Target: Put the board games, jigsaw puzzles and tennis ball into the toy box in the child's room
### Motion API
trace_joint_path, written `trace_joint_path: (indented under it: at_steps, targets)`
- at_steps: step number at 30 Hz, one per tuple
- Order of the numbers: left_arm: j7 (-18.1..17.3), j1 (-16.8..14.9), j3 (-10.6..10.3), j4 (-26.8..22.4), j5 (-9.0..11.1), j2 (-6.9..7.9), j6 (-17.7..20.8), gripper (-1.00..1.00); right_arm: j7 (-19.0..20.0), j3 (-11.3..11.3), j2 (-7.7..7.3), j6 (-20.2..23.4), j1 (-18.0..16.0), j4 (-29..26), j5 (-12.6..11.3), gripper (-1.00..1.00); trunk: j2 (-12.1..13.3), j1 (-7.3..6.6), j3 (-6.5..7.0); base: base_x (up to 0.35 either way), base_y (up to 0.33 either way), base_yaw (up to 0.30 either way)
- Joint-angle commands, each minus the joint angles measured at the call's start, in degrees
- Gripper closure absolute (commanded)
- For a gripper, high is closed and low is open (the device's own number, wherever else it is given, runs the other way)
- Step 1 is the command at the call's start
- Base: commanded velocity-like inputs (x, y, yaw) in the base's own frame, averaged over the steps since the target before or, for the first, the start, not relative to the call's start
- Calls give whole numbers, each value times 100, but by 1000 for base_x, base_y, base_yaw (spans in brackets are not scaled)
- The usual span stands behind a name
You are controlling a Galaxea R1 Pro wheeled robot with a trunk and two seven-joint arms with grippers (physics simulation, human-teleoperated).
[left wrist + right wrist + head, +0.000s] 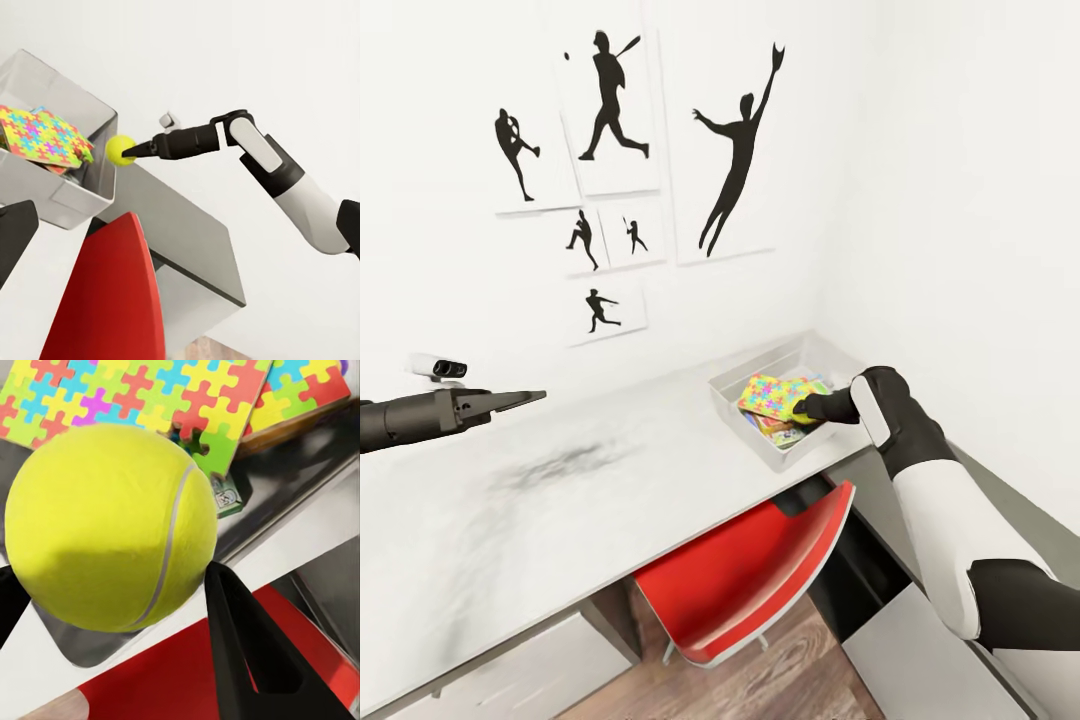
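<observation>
We hold the small yellow-green felt tennis ball pinched in our right gripper, right at the near rim of the shallow light grey toy box, so it is already just inside, the box below. Inside lie the bright multicoloured jigsaw puzzles over a game box. Our left gripper, state unclear, hovers well apart over the pale grey table, white wall beyond

bright, even, flat light on white walls, no glare. the desk carries a dark blotchy smudge of shadow. soft shade lies under the ball, which looms large and slightly soft up close. head view lines lean toward the edges.
</observation>
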Motion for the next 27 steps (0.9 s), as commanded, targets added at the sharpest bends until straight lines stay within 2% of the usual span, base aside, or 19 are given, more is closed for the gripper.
trace_joint_path:
  at_steps: [1, 27]
  targets:
    - [-7, -5, -1, 0, 14, 2, 47, -100, -61, 10, -4, 22, -8, -2, -62, 100, -12, 3, -18, 0, 0, 0]
    - [-4, -5, -1, -3, 14, 2, 47, -100, -77, 10, 36, 22, -13, 0, -62, 100, -12, 3, -47, 0, 2, 0]
